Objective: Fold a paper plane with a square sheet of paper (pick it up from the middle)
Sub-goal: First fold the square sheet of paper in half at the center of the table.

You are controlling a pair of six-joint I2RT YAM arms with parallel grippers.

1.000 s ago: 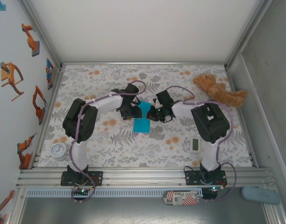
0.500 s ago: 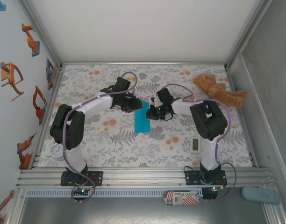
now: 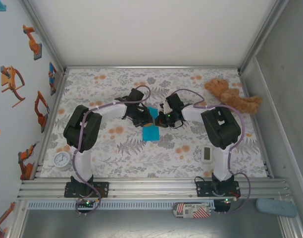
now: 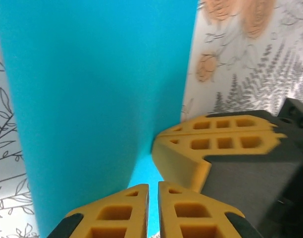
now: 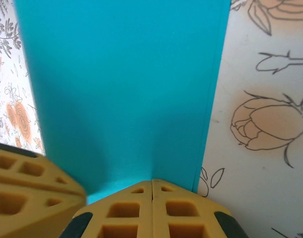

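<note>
L gripper (image 3: 146, 115) closing over the cyan square sheet of paper (image 3: 151, 132), yellow fingertips nearly touching w/ nothing nipped between them. R gripper (image 3: 161, 119) clamped tight on the same sheet, just beside L gripper, the two tips facing each other. Paper spreads out ahead of both sets of fingers, over the floral tablecloth (image 3: 141, 153). White timer (image 3: 206, 153) well apart from R gripper, toward its arm's base.

Sheet of paper (image 3: 151, 132) between left end effector (image 3: 147, 118) and right end effector (image 3: 160, 119), teddy bear (image 3: 233, 96) far right
</note>
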